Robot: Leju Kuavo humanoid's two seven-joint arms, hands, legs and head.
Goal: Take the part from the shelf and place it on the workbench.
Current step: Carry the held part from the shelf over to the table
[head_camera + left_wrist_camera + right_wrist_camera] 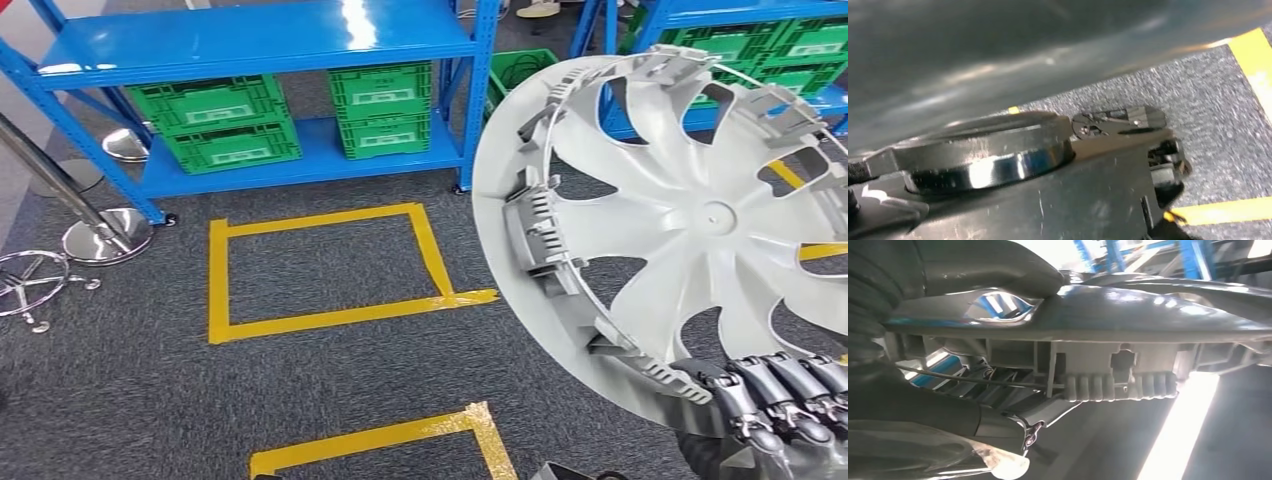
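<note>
The part is a large silver wheel cover with curved spokes and clips around its rim. It is held upright in the air on the right of the head view, its inner side facing me. My right hand grips its lower rim from below. In the right wrist view the cover's rim runs across, clamped between the grey thumb and the darker fingers. A blurred grey surface that looks like my left hand hangs over the carpet; how its fingers lie is unclear.
A blue shelf with green crates stands ahead, and a second blue shelf with green crates at the back right. Yellow tape squares mark the grey carpet. A stanchion base and a chrome chair base stand at the left.
</note>
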